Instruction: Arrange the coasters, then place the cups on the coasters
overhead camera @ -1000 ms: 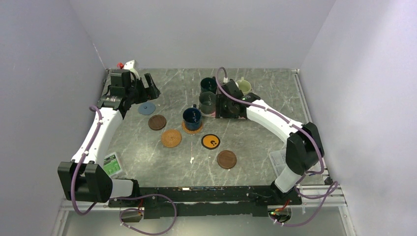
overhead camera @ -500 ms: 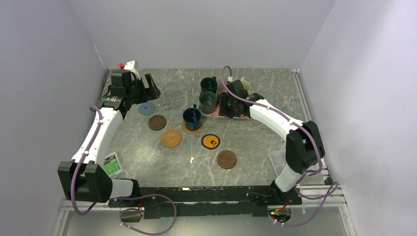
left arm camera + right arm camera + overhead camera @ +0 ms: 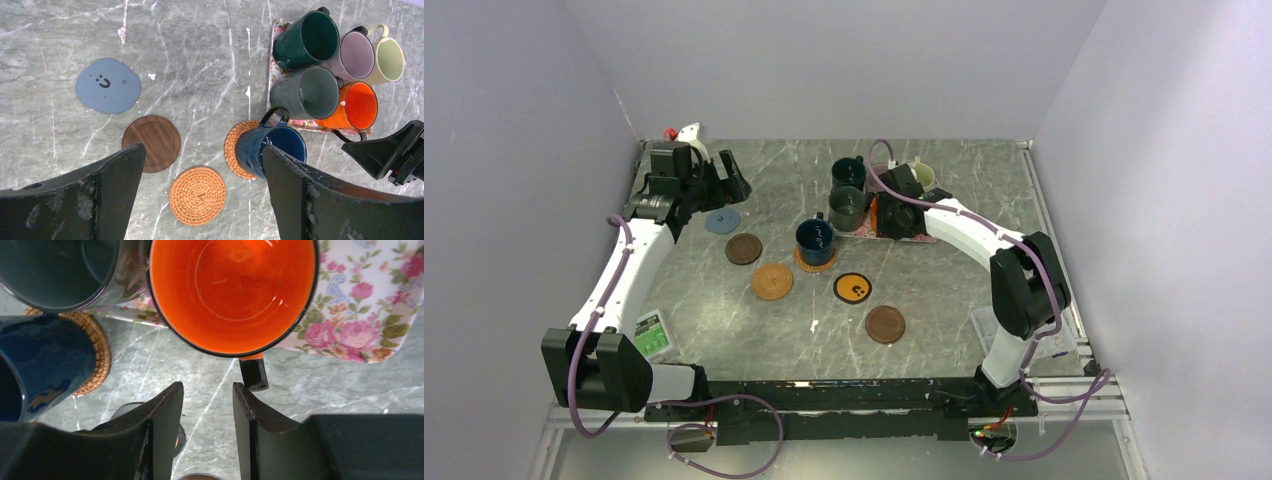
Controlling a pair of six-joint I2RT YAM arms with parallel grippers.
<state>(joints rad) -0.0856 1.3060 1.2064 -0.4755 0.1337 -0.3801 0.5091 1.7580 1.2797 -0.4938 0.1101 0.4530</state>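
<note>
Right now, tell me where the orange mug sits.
Left wrist view, right side: the orange mug stands on the floral mat, beside the dark grey mug.

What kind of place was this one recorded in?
Probably a lab robot cell, not a home: plain walls box in a marble-look table, the left arm and right arm are bolted at its near edge, and mugs sit clustered on a floral mat beside scattered coasters.

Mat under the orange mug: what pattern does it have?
The mat is white with pink flowers and green leaves; clearest in right wrist view.
</note>
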